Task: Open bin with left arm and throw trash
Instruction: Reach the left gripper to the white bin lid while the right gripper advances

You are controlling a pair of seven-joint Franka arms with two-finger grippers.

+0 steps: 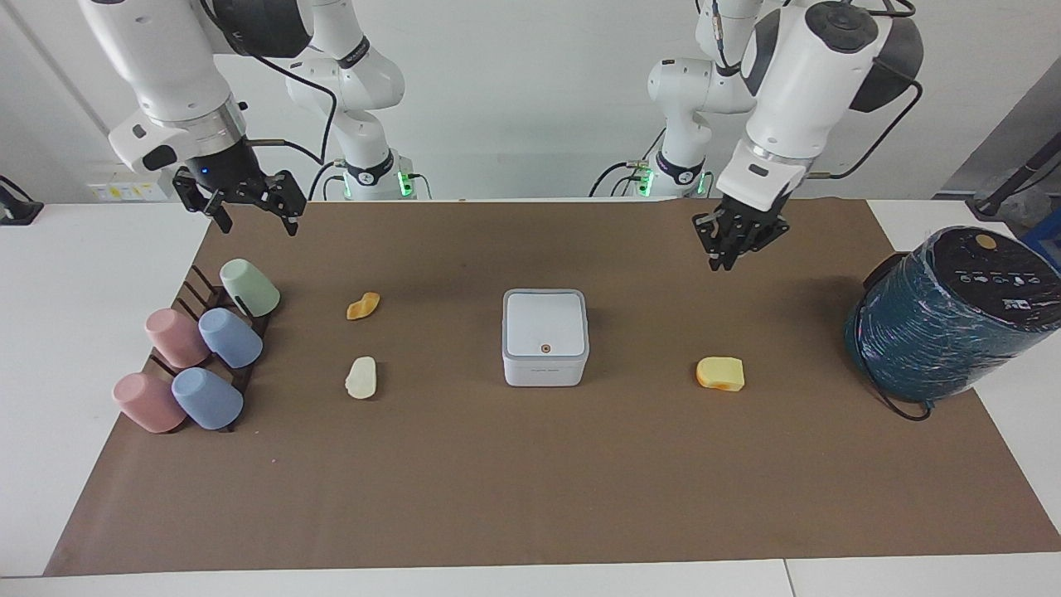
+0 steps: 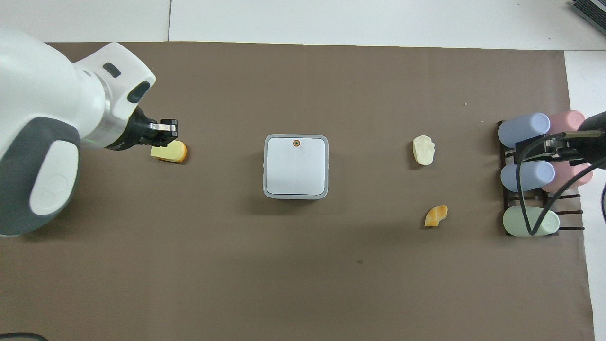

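The bin (image 1: 545,336) (image 2: 296,166), a small white box with a grey-edged lid and an orange dot, stands mid-table with its lid down. Three pieces of trash lie on the brown mat: a yellow block (image 1: 719,373) (image 2: 171,152) toward the left arm's end, and a cream lump (image 1: 361,377) (image 2: 423,150) and an orange lump (image 1: 363,305) (image 2: 435,216) toward the right arm's end. My left gripper (image 1: 719,263) (image 2: 173,130) hangs shut and empty over the mat by the yellow block. My right gripper (image 1: 255,222) (image 2: 523,150) waits open above the cup rack.
A rack of pastel cups (image 1: 199,356) (image 2: 535,170) sits at the right arm's end. A big dark teal wrapped cylinder (image 1: 953,315) stands at the left arm's end, covered by the left arm in the overhead view. A brown mat (image 1: 530,497) covers the table.
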